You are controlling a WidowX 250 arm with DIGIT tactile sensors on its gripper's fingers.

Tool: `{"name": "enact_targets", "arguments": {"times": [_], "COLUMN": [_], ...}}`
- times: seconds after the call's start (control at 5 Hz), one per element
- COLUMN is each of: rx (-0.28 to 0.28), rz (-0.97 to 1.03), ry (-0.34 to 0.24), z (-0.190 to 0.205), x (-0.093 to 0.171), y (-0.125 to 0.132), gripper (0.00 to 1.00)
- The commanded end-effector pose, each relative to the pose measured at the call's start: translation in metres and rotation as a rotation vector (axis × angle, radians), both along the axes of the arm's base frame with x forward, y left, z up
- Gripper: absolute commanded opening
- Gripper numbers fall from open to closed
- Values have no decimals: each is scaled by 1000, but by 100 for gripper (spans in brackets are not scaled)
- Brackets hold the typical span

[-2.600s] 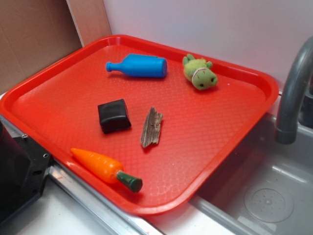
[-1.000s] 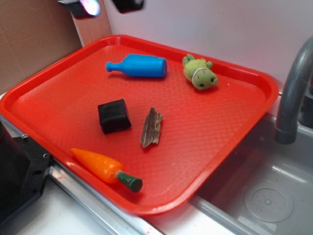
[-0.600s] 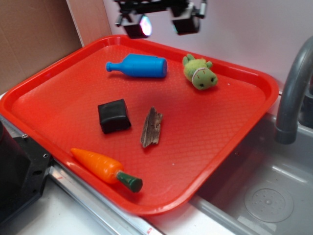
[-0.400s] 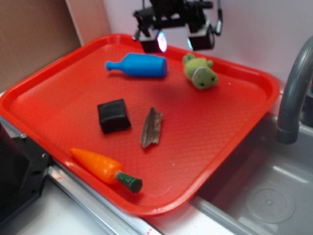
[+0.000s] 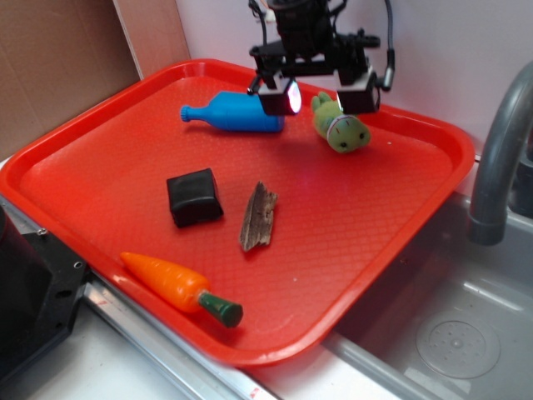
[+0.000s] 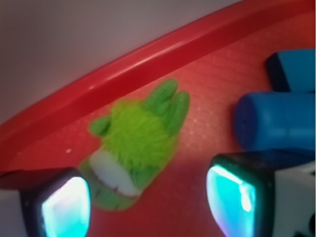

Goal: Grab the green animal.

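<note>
The green animal [image 5: 341,125], a small fuzzy yellow-green plush with a pale band, lies near the far rim of the red tray [image 5: 400,208]. My gripper [image 5: 321,97] hangs open just above it, one finger over the blue bottle's end, the other over the plush's right side. In the wrist view the plush [image 6: 133,148] lies between and beyond the two lit fingertips [image 6: 234,197], closer to the left one. The gripper [image 6: 148,210] holds nothing.
A blue bottle [image 5: 237,112] lies just left of the plush; it also shows in the wrist view [image 6: 276,121]. A black block [image 5: 193,197], a wood chip [image 5: 259,217] and an orange carrot [image 5: 179,287] lie nearer. A grey faucet [image 5: 500,158] and sink are on the right.
The gripper has come into view from the upper left and moved right and down, ending over the green animal. The objects on the tray have not moved.
</note>
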State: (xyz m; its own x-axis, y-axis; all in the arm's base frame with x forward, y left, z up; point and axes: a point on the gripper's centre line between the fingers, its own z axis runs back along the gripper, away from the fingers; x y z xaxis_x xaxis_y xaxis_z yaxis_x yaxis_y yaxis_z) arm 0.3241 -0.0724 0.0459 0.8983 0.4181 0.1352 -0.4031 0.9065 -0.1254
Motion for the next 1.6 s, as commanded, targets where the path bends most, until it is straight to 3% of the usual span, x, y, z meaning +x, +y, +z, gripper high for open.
{"name": "enact_targets", "arguments": {"times": [0.0, 0.2, 0.4, 0.6, 0.8, 1.0, 1.2, 1.4], "rx": [-1, 78, -56, -116, -136, -39, 95, 77], "rz": [14, 44, 10, -117, -352, -454, -451, -398], "ry": [-28, 47, 95, 130, -43, -166, -251, -156], "z": [-20, -15, -3, 33, 78, 126, 175, 185], "x": [31, 17, -2, -31, -67, -104, -140, -154], "y": [7, 11, 6, 2, 17, 39, 77, 94], "gripper": [100, 43, 0, 0, 0, 0, 0, 0]}}
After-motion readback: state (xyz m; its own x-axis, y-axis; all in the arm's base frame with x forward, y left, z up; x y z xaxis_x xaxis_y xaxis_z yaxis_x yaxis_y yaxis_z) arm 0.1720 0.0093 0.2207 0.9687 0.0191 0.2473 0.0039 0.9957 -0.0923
